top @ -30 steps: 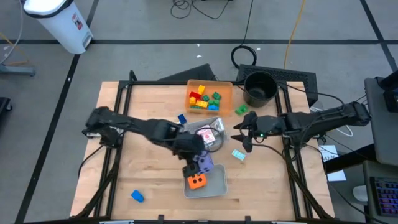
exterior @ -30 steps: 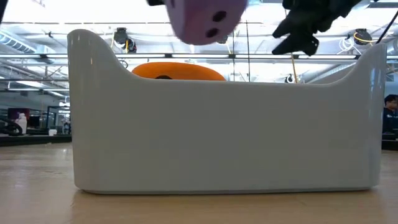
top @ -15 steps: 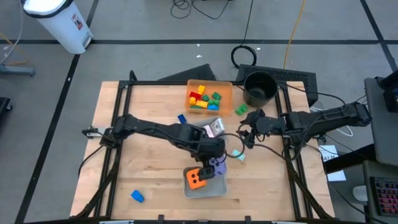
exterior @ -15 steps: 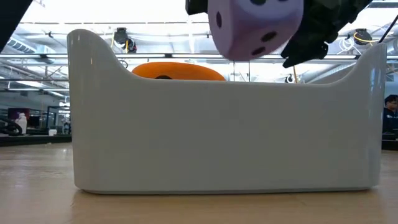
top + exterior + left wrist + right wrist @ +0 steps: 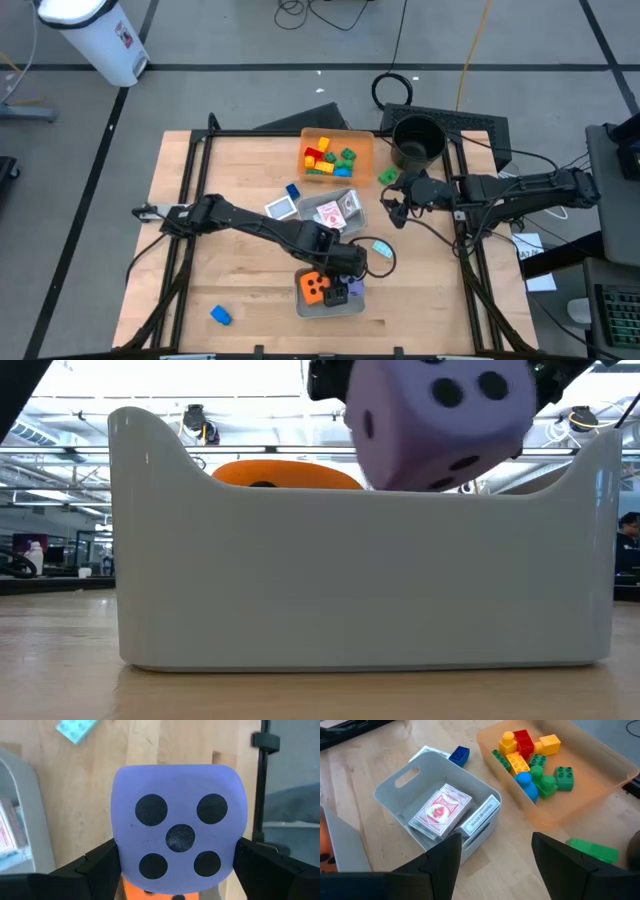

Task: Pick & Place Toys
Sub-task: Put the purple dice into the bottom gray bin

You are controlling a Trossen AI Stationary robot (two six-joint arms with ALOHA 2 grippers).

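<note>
Dice share one landmark, the grey tray (image 5: 345,305): the orange die (image 5: 314,288) lies inside it, and the purple die (image 5: 179,837) hangs just above its rim beside the orange one, clamped between the left gripper (image 5: 345,283) fingers. Right gripper (image 5: 394,205) hovers well beyond the tray, fingers parted and empty.

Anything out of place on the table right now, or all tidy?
Some toys lie loose on the wood: a blue brick near the front left corner, another blue brick and a card beside the clear grey tray, a teal brick, and a green brick outside the orange tray.
</note>
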